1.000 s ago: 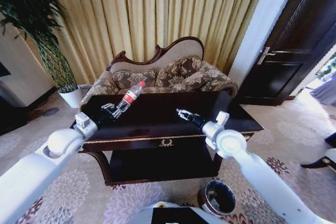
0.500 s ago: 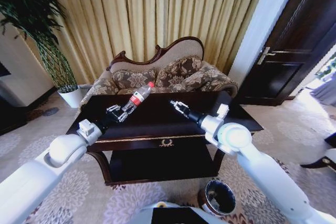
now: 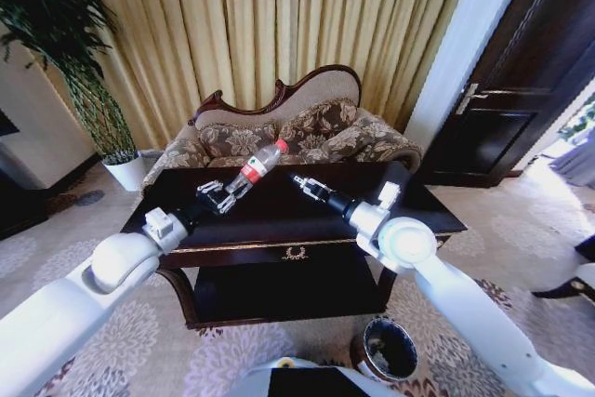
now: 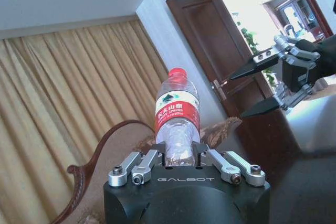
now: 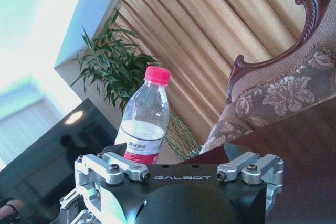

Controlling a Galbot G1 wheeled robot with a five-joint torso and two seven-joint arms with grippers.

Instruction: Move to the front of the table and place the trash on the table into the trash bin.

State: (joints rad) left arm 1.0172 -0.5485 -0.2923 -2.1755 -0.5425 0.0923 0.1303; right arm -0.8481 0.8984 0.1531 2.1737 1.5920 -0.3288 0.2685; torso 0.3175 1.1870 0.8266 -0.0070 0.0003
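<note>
A clear plastic bottle [image 3: 257,164] with a red cap and red-white label, part of the trash, hangs tilted above the dark glossy table [image 3: 279,220]. My left gripper [image 3: 226,194] is shut on its lower end. In the left wrist view the bottle [image 4: 177,114] stands up from the left gripper [image 4: 178,153]. My right gripper [image 3: 298,179] hovers over the table's middle, just right of the bottle, and the left wrist view shows this right gripper [image 4: 236,96] open and holding nothing. The right wrist view has the bottle [image 5: 144,124] close ahead. The trash bin [image 3: 389,349] stands on the carpet by the table's front right leg.
A patterned sofa [image 3: 297,132] stands right behind the table, in front of gold curtains. A potted plant [image 3: 88,90] is at the far left and a dark door [image 3: 521,81] at the right. Patterned carpet surrounds the table.
My left gripper has carried the bottle up and to the right over the table. My right gripper has moved left and farther in, closing the gap to the bottle.
</note>
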